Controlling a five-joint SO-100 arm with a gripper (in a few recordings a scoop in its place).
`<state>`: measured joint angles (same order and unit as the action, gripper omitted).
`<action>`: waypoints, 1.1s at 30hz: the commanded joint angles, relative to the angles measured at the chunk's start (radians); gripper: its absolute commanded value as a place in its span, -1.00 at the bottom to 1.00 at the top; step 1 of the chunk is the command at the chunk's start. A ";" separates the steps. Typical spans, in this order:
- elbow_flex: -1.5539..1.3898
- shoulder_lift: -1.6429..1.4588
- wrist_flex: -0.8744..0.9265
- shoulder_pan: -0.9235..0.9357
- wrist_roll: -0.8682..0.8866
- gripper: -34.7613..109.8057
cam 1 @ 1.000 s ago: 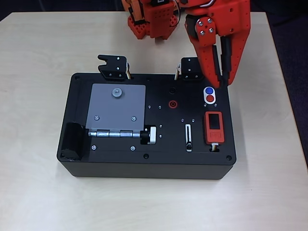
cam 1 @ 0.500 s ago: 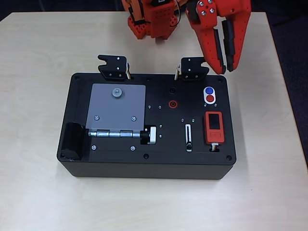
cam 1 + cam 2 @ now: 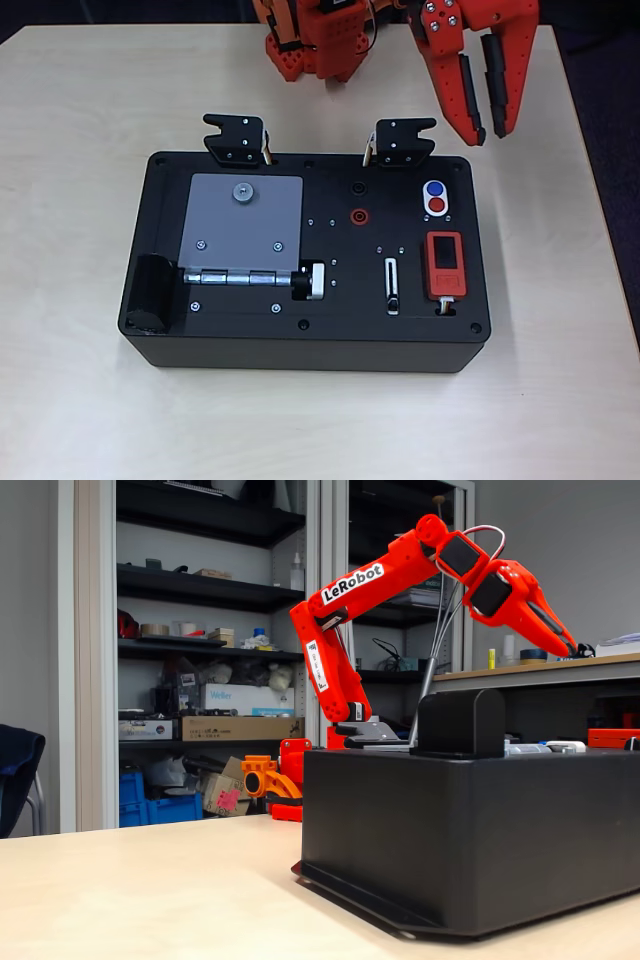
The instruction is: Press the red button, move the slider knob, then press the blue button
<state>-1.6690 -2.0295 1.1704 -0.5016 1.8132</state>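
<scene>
In the overhead view the red button [image 3: 437,206] and the blue button [image 3: 434,188] share a white oval on the right side of the black box [image 3: 300,340], blue farther from the front edge. The slider knob [image 3: 393,302] is a dark stub at the near end of its white-rimmed slot [image 3: 391,280]. My orange gripper [image 3: 489,137] hangs beyond the box's back right corner, apart from the buttons. Its fingers stand slightly open with nothing between them. In the fixed view the gripper [image 3: 572,648] is raised well above the box top.
On the box lie a grey hinged plate [image 3: 240,225], a white-and-black cylindrical knob [image 3: 313,281], a red ring socket [image 3: 358,214] and a red device with a black screen [image 3: 444,265]. Two black latches [image 3: 238,140] [image 3: 400,143] stick up at its back edge. The arm's base [image 3: 310,40] stands behind.
The gripper has lifted from just above the buttons and drawn back and to the right, past the box's back edge. Nothing on the box has moved.
</scene>
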 commanded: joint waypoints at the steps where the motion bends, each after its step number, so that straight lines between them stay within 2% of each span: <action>1: -0.035 -0.044 -0.032 -0.031 0.060 -0.43; 10: -0.060 -0.043 -0.129 -0.038 0.077 -0.26; 23: -0.169 -0.044 -0.213 -0.083 0.179 -0.26; 33: -0.265 -0.066 -0.252 -0.069 0.193 -0.28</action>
<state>-1.9144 -2.0509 0.9250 -0.5630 1.9865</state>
